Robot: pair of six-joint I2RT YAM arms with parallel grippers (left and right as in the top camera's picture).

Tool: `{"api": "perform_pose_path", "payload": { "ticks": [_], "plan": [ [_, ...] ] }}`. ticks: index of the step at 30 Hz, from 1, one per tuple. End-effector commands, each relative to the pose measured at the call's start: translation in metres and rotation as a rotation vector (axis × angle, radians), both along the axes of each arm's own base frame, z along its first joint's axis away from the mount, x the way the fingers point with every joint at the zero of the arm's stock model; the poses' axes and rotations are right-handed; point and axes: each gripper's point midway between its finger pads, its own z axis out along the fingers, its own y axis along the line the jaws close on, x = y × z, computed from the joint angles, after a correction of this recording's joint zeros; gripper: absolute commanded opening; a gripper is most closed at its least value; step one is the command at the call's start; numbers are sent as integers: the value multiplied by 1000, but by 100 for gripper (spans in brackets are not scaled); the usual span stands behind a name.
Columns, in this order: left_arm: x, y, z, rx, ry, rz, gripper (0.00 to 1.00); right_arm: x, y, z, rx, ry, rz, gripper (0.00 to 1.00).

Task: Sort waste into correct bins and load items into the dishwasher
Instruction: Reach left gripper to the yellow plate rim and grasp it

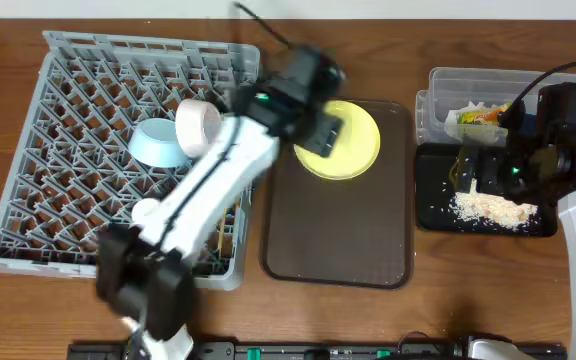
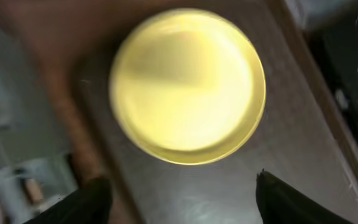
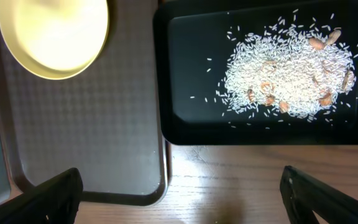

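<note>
The round yellow plate (image 1: pixel 353 150) lies at the back of the brown tray (image 1: pixel 338 230). My left gripper (image 1: pixel 318 128) hovers over the plate's left side; in the left wrist view it (image 2: pixel 182 199) is open and empty, with the plate (image 2: pixel 188 84) ahead of the fingers. The light blue bowl (image 1: pixel 158 143) and the white bowl (image 1: pixel 198 125) sit in the grey dish rack (image 1: pixel 68 150). The wrapper (image 1: pixel 483 113) lies in the clear tub (image 1: pixel 448 85). The rice scraps (image 1: pixel 493 208) lie in the black tray (image 1: pixel 438 195). My right gripper (image 1: pixel 473 170) is above the black tray, open and empty (image 3: pixel 182 196). I cannot make out the chopsticks.
In the right wrist view the black tray (image 3: pixel 185 124) with the rice (image 3: pixel 284 74) stands right of the brown tray (image 3: pixel 92 137), with bare wooden table in front. The left arm crosses the rack's right edge.
</note>
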Motion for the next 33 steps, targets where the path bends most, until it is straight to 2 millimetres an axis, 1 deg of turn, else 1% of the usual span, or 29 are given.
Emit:
{"api": "perform_pose_path", "payload": {
  "ticks": [1,2,3,6,8,11,14,15,16,18,19,21,22,23,25,27,30,33],
  "plan": [
    [-9,-33,-43,50,56,-106,81,0,0,0,1,-1,9,99],
    [-10,-37,-50,56,65,-115,84,0,0,0,1,-1,9,99],
    [-13,-47,-67,74,81,-146,85,0,-1,0,0,-1,9,99],
    [-22,-65,-99,106,111,-202,86,0,0,0,1,-1,9,99],
    [-28,-74,-117,127,123,-243,86,0,-1,0,0,-1,9,99],
    [-33,-81,-133,141,138,-264,86,0,0,0,1,-1,9,99],
    [-38,-82,-146,156,160,-270,86,0,-1,0,0,-1,9,99],
    [-40,-81,-149,162,170,-268,84,0,0,0,1,-1,9,99],
    [-42,-79,-152,170,184,-266,77,0,-1,0,0,0,9,99],
    [-50,-75,-155,187,218,-257,54,0,-1,0,0,-1,9,99],
    [-54,-73,-156,194,233,-249,46,0,-1,0,0,-1,9,99],
    [-65,-71,-158,209,271,-242,41,0,-1,0,0,-1,9,99],
    [-69,-69,-158,218,286,-242,34,0,0,0,1,-1,9,99],
    [-74,-69,-159,228,297,-246,31,0,-1,0,0,-1,9,99],
    [-83,-71,-159,244,312,-263,15,0,-1,0,0,0,9,99],
    [-90,-74,-159,252,316,-280,10,0,-1,0,0,0,9,99],
    [-96,-80,-159,255,313,-298,9,-1,0,0,1,4,9,99],
    [-98,-79,-158,258,319,-293,6,-1,0,-1,1,7,9,99]
  ]
}}
